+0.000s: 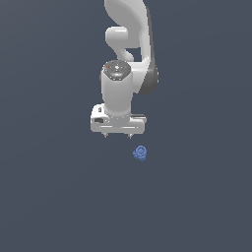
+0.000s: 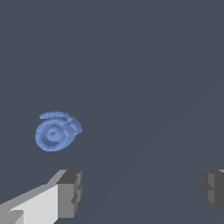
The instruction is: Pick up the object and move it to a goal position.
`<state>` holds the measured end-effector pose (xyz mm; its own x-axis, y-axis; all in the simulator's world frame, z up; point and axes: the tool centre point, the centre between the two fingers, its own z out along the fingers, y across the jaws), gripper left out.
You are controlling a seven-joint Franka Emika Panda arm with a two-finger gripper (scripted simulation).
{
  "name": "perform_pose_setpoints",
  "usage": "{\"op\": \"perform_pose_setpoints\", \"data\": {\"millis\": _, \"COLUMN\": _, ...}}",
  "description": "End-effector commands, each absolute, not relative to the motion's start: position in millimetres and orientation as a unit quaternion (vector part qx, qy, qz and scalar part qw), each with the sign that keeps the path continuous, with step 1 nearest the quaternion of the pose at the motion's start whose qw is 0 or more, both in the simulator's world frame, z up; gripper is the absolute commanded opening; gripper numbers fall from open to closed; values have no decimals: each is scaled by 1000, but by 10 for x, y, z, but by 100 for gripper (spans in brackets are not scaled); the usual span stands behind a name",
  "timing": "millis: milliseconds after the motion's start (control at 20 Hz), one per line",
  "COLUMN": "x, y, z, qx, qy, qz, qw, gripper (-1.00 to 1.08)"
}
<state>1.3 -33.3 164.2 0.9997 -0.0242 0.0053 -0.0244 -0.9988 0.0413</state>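
Observation:
The object is a small blue knobbly chunk lying on the dark grey floor, slightly toward the exterior view's right of the arm. In the wrist view the object shows a ringed round face. My white gripper hangs above the floor, just up and to the exterior view's left of the object, not touching it. Its two grey fingertips stand far apart with nothing between them, so the gripper is open.
The white arm rises behind the gripper toward the top of the exterior view. A plain dark grey floor surrounds everything.

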Motion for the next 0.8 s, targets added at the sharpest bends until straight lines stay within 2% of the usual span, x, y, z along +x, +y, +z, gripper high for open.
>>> {"op": "perform_pose_setpoints", "data": {"millis": 0, "x": 13, "y": -333, "z": 1642, "qx": 1000, "qy": -12, "qz": 2, "qw": 21, "gripper": 100}}
{"op": "perform_pose_setpoints", "data": {"millis": 750, "x": 94, "y": -316, "z": 1650, "qx": 1000, "qy": -2, "qz": 6, "qw": 18, "gripper": 100}}
